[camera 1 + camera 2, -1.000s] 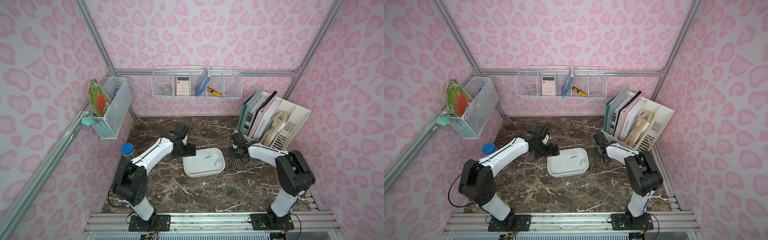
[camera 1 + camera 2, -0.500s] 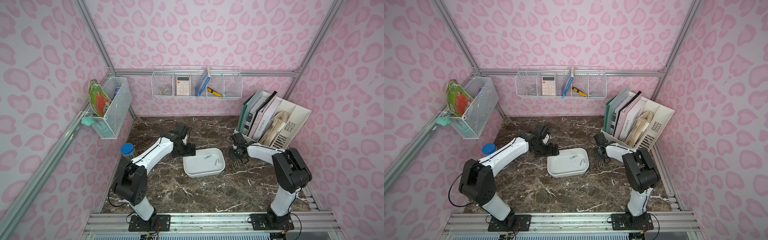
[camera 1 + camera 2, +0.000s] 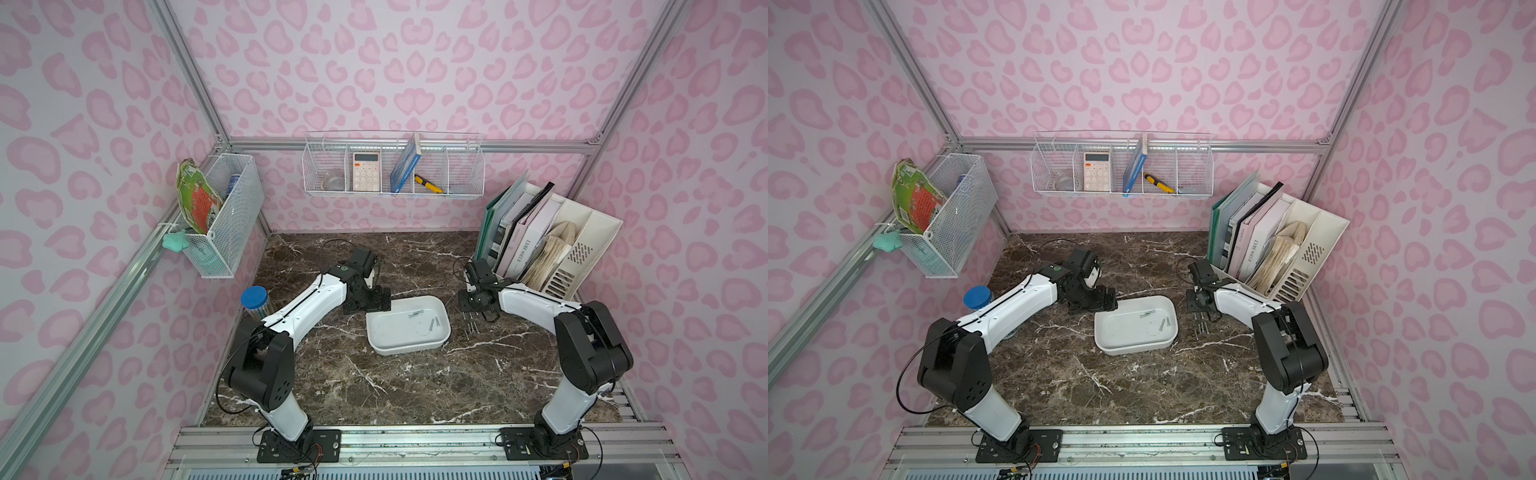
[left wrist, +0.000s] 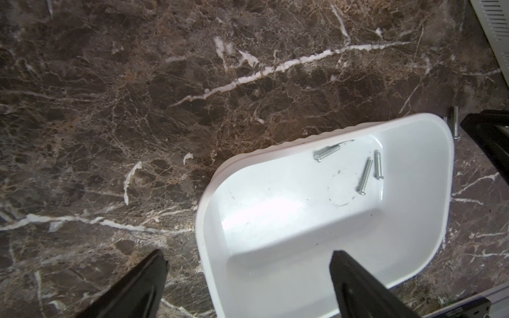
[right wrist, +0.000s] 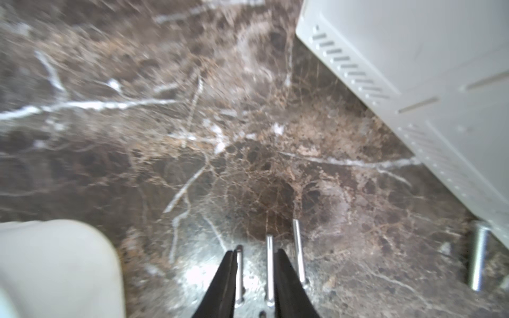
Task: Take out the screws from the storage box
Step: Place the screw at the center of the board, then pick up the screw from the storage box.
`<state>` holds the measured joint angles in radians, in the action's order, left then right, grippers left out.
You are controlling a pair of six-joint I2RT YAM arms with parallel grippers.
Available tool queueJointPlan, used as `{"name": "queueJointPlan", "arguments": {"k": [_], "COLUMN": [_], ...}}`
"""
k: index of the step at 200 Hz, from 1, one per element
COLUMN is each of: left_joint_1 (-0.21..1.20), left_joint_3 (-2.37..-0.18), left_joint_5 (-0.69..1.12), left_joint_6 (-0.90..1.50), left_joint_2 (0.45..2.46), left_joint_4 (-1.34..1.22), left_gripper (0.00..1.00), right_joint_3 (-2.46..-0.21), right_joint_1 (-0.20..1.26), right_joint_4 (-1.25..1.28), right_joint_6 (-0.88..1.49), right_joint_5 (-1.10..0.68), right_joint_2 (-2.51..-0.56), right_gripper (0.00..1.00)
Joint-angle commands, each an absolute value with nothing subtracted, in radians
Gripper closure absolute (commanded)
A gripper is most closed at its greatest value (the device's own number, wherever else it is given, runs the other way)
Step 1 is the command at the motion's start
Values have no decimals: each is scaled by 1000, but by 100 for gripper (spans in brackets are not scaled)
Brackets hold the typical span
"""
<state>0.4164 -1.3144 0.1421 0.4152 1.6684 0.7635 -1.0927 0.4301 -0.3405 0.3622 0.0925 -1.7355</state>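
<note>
The storage box, a shallow white tray, sits mid-table with three screws inside. In the left wrist view they lie at its far end. My left gripper is open wide at the tray's left end, one finger outside the wall and one over the floor. My right gripper stands low to the right of the tray, open a little. Two screws lie on the marble between its fingers and another lies just outside.
A cream file organiser with folders stands close behind my right gripper, a thicker bolt at its foot. A blue-lidded jar stands at the left edge. Wire baskets hang on the walls.
My right gripper's fingers have parted slightly over the screws on the marble. The left arm and the tray have not moved.
</note>
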Motion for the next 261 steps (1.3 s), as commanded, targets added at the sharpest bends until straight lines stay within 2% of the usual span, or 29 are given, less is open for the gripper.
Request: {"name": "queueJointPlan", "arguments": {"k": [1,39,66,122,204,261], "left_joint_1": [416,416,415,413,387,382], "left_joint_3": [-1322,-1322,-1322,-1311,-1288,-1287], "left_joint_5": [141,141,124,56,33,44], "left_joint_6": [409,417,422,436,448,445], "left_joint_2": [1667,1658,1654,1633,1604,1602], "left_joint_4": [782,787,786,781,753,753], "left_gripper": [3,3,3,3,3,3], "right_joint_3": [-1113,-1133,-1166,-1244,-1309,-1349], "right_joint_1": [430,462,548,733,778,783], "right_joint_4": [-363,-356,-350,-343,-381,-388], "right_joint_6": [367,366,323,214,223,397], "right_joint_5": [71,4,-12,0,32,72], "right_joint_2": [-1693,-1621,-1614,-1735,-1923,-1983], "right_gripper": [72,66,61,55,54,53]}}
